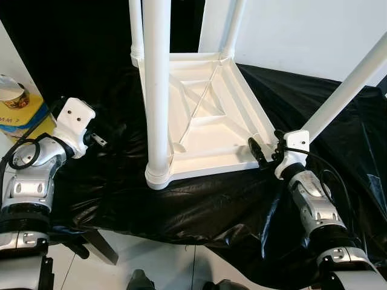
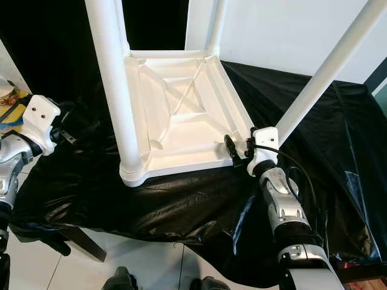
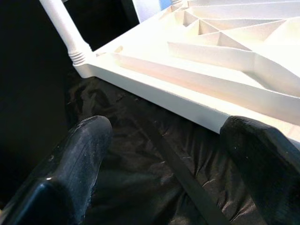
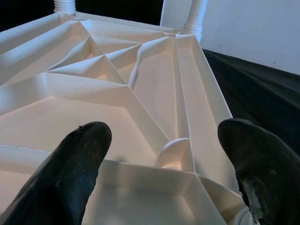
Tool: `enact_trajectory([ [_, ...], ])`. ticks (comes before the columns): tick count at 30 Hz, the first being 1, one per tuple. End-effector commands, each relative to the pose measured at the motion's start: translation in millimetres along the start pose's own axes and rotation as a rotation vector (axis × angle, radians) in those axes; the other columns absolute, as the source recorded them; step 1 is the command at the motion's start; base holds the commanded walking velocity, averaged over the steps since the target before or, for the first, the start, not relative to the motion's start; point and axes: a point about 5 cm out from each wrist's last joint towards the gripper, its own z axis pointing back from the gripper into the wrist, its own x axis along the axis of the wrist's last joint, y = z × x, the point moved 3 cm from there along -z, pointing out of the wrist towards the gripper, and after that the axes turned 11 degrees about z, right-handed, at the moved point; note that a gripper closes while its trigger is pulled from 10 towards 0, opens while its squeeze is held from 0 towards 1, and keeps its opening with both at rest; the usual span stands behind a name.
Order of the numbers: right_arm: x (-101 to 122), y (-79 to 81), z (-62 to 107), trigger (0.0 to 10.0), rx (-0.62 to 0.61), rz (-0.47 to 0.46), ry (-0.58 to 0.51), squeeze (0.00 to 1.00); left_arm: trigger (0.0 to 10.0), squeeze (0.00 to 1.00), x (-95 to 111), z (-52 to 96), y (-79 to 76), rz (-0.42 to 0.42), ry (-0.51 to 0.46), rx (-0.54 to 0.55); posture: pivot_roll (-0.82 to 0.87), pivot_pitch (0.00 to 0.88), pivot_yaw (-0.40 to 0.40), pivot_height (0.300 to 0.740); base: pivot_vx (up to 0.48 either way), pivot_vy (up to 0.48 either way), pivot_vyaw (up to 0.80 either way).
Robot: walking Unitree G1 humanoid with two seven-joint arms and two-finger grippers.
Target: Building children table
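Observation:
The white plastic table top [image 1: 208, 115] lies upside down on a black sheet [image 1: 199, 205]. Three white legs stand upright in its corners, the nearest [image 1: 157, 90] at the front left. A fourth leg [image 1: 351, 84] leans out to the right, and my right wrist hides its lower end at the front right corner. My right gripper [image 1: 259, 151] is open at that corner, fingers [image 4: 79, 164] over the ribbed underside [image 4: 140, 89] with nothing between them. My left gripper [image 1: 100, 140] is open left of the table, pointing at the table's side edge [image 3: 187, 98], apart from it.
A yellow box [image 1: 21, 106] stands at the far left. The black sheet drapes over a low platform down to white floor tiles [image 1: 157, 260] in front. A white wall [image 1: 314, 30] rises at the back right.

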Motion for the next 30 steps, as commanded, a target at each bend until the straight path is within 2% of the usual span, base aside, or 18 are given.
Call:
enact_trajectory([
  [1, -2.9, -0.7, 2.2, 10.0, 0.003, 0.008, 0.007, 0.00, 10.0, 0.00, 2.1, -3.4, 7.8, -0.005, -0.030, 0.130, 0.15, 0.070, -0.132, 0.740, 0.000, 0.000, 0.00],
  [12, -1.5, 4.6, -1.1, 10.0, 0.019, 0.003, 0.001, 0.00, 10.0, 0.00, 3.2, -4.0, 12.8, -0.019, -0.041, 0.133, 0.16, 0.060, -0.134, 0.740, 0.000, 0.000, 0.00],
  [30, -0.9, 4.5, 0.3, 10.0, 0.021, 0.004, -0.002, 0.00, 10.0, 0.00, 4.5, -4.9, 15.7, -0.028, -0.053, 0.132, 0.16, 0.061, -0.133, 0.740, 0.000, 0.000, 0.00],
])
